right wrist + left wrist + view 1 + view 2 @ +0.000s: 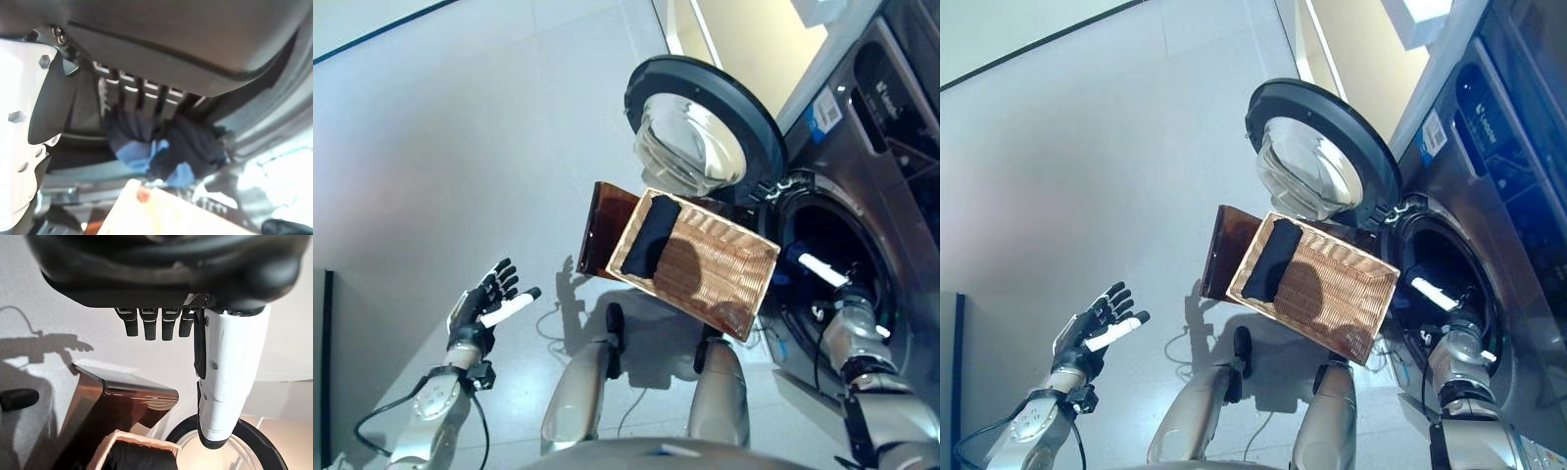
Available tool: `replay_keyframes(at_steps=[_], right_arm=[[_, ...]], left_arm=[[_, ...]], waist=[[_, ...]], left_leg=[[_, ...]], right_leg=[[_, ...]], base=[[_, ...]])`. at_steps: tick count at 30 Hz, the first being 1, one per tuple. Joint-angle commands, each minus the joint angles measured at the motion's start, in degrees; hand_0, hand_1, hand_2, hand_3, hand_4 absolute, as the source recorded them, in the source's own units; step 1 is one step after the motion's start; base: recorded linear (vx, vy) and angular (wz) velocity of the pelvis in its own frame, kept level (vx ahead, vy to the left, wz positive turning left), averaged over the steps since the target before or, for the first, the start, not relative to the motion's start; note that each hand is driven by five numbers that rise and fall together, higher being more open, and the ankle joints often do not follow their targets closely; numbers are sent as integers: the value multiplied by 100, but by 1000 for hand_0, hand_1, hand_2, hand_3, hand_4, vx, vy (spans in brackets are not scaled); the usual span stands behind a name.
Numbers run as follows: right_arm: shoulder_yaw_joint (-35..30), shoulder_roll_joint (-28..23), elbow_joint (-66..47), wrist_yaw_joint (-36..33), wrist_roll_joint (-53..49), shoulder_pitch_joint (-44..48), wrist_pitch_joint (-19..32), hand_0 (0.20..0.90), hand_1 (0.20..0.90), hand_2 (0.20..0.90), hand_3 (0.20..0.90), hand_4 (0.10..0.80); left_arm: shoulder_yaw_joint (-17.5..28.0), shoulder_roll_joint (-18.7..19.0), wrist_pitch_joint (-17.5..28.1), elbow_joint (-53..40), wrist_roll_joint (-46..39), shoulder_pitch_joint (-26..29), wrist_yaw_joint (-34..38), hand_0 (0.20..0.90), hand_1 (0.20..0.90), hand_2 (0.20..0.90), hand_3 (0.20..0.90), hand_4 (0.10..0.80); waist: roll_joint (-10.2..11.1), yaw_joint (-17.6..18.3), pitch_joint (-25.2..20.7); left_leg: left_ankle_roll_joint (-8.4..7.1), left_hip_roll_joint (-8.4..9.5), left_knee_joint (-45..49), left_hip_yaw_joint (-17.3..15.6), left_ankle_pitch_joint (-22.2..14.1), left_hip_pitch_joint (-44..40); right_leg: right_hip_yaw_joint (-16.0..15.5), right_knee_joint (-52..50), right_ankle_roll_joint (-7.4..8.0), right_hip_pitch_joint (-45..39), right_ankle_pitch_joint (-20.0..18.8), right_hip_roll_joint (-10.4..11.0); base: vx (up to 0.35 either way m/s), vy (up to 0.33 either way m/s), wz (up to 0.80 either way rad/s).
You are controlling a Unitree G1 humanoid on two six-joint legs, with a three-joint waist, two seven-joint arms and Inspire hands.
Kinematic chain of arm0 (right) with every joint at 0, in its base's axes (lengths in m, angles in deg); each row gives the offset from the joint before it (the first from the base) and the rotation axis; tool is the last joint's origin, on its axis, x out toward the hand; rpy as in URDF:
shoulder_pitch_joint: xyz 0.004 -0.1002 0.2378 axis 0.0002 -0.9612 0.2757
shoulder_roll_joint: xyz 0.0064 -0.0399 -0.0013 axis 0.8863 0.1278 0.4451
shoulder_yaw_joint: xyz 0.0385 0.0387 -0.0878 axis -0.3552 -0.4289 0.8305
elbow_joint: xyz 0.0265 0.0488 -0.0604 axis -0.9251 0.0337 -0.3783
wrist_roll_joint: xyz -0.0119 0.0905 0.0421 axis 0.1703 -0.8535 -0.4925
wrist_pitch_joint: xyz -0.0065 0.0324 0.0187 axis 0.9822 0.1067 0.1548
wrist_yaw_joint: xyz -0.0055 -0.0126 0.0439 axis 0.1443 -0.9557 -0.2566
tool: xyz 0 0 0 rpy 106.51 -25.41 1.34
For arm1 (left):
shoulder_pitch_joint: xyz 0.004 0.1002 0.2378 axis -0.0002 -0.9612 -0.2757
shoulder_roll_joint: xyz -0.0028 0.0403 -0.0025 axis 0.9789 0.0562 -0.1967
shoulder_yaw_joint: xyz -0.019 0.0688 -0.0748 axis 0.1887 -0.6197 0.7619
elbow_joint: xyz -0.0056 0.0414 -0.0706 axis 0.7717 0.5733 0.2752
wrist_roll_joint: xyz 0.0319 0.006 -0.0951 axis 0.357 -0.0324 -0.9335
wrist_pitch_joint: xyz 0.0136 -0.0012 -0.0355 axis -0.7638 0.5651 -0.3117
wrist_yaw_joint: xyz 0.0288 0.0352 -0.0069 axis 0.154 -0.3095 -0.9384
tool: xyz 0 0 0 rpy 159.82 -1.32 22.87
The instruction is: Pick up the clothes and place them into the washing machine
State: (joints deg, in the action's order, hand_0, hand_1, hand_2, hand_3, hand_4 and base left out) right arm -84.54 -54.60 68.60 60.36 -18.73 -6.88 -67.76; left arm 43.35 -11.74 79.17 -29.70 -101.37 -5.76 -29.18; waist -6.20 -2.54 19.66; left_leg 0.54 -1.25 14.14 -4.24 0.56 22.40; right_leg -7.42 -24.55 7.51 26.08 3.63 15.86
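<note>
The right hand (822,269) reaches into the washer (1489,186) drum, whose door (700,122) stands swung wide. In the right wrist view its fingers (142,100) are spread open above a bunched dark-and-blue garment (166,147) — it looks loose at the mouth of the drum, just over the light rim of the basket. So the step in hand seems to be the drop: one piece of clothing carried to the machine and already let go.

A second dark cloth (648,238) lies in the woven basket (724,279), along its end farthest from the washer. The basket sits tilted on a brown stand (602,220) between the robot and the door, its near corner close to the drum opening.

The left hand (487,299) is held out over the floor (460,127), well apart from the basket, with fingers straight and spread and nothing in them (the left wrist view confirms this).

Next, by my reading, the right hand should back out without snagging fabric on the rim. After that the cloth in the basket remains — either hand could take it, though the left is the nearer to that end.
</note>
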Motion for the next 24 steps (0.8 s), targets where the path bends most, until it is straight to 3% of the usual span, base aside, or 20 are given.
replay_keyframes(at_steps=[1, 10, 19, 24], right_arm=[[27, 130, -27, 79, -53, -208, 237, 900, 900, 900, 900, 800], [-259, 1150, 202, 244, -751, -793, 298, 900, 900, 900, 900, 800], [-777, 1526, 521, 216, -1906, -774, 488, 900, 900, 900, 900, 800], [-958, 1631, 699, 112, -2048, -887, 479, 900, 900, 900, 900, 800]], left_arm=[[601, 66, 375, -71, 186, -54, 72, 900, 900, 900, 900, 800], [778, -219, 340, 6, 326, -15, 153, 900, 900, 900, 900, 800], [780, -198, 300, 88, 343, -48, 236, 900, 900, 900, 900, 800], [816, -188, 262, 122, 351, -86, 258, 900, 900, 900, 900, 800]], waist=[[154, -33, -275], [367, 40, -372], [328, 95, -345], [261, 116, -344]], left_leg=[[-849, -704, -443, 519, 322, -381], [-848, -827, -607, 528, 289, -794], [-821, -756, -603, 453, 256, -775], [-813, -728, -544, 442, 229, -684]], right_leg=[[51, 523, 360, -507, -497, 250], [-110, 986, 399, -1065, -526, 175], [-43, 1079, 407, -1006, -603, 198], [7, 1039, 405, -914, -589, 194]], base=[[114, -27, -1], [73, -15, -2], [-5, 4, -1], [-13, -1, 0]])
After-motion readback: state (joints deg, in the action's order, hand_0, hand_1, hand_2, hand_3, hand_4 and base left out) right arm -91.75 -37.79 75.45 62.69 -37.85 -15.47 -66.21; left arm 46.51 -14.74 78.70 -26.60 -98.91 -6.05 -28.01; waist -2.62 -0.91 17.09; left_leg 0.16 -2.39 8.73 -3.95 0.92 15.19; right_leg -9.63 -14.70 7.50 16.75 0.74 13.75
